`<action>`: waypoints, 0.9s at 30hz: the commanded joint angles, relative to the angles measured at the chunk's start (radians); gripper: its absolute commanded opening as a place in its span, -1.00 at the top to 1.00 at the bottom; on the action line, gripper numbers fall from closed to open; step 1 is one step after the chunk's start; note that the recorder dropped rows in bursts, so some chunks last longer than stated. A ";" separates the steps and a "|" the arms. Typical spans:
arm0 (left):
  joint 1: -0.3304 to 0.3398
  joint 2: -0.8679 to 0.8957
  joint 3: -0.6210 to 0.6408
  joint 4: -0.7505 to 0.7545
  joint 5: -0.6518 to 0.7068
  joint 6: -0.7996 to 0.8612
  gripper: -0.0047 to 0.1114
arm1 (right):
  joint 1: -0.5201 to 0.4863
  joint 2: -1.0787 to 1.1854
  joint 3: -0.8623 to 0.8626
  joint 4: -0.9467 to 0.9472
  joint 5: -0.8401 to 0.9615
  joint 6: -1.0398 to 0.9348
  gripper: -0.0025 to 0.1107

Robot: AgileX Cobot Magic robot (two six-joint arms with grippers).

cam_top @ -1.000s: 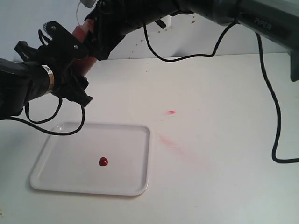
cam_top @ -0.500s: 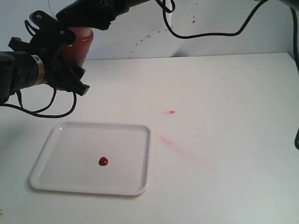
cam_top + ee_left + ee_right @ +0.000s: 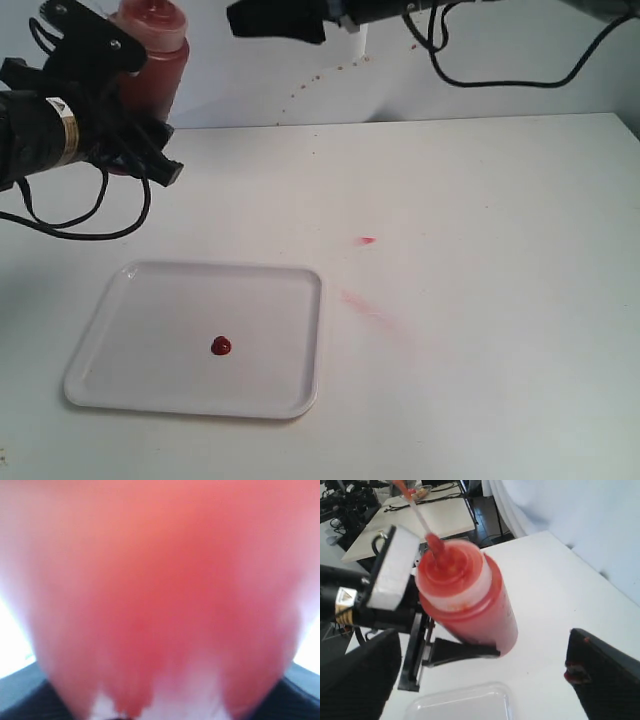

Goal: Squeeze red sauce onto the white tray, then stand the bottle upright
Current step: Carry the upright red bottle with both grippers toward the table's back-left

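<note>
The bottle (image 3: 152,62) stands upright at the back left, red-tinted, with a pale cap and red nozzle (image 3: 436,547). My left gripper (image 3: 125,105) is shut on the bottle's lower body, and its fingers hide the base. In the left wrist view the bottle (image 3: 160,580) fills the frame as a red blur. My right gripper (image 3: 278,18) hangs open above and to the right of the bottle, holding nothing; in its own view the right gripper (image 3: 482,672) has its jaws wide apart. The white tray (image 3: 140,300) lies at the front left, with a small blob of red sauce (image 3: 221,346) near its middle.
Faint pinkish smears (image 3: 367,241) mark the white table to the right of the tray. Red specks dot the back wall (image 3: 305,90). Black cables (image 3: 480,75) hang from the right arm at the top. A tray corner (image 3: 470,700) shows under the right gripper.
The right gripper has let go of the bottle and drawn away up and to the right. The left gripper has carried the bottle back and up, and the bottle is now upright.
</note>
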 commanded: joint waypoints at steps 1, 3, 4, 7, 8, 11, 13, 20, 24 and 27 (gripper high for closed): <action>0.001 -0.021 -0.013 -0.001 -0.017 -0.036 0.92 | 0.041 0.017 0.030 0.004 0.010 -0.104 -0.49; 0.001 -0.021 -0.013 -0.001 -0.040 -0.045 0.92 | 0.062 0.025 0.030 0.008 0.010 -0.159 -0.49; 0.001 -0.021 -0.013 -0.001 -0.043 -0.051 0.92 | 0.072 0.030 0.030 0.008 0.010 -0.188 -0.49; 0.001 -0.021 -0.013 -0.001 -0.053 -0.061 0.92 | 0.100 0.043 0.030 0.012 0.010 -0.268 -0.49; 0.001 -0.021 -0.013 -0.001 -0.072 -0.063 0.92 | 0.111 0.045 0.030 0.012 0.010 -0.282 -0.49; 0.001 -0.021 -0.021 -0.001 -0.133 -0.070 0.92 | 0.141 0.059 0.030 0.012 0.005 -0.308 -0.49; 0.001 -0.021 -0.029 -0.001 -0.145 -0.070 0.92 | 0.160 0.063 0.030 0.008 -0.030 -0.320 -0.49; 0.001 -0.021 -0.034 -0.001 -0.213 -0.070 0.92 | 0.182 0.063 0.030 0.125 -0.101 -0.406 -0.49; 0.001 -0.021 -0.036 -0.001 -0.264 -0.070 0.92 | 0.206 0.063 0.030 0.070 -0.130 -0.406 0.28; 0.001 -0.021 -0.036 -0.001 -0.240 -0.067 0.92 | 0.221 0.063 0.030 0.062 -0.157 -0.406 0.96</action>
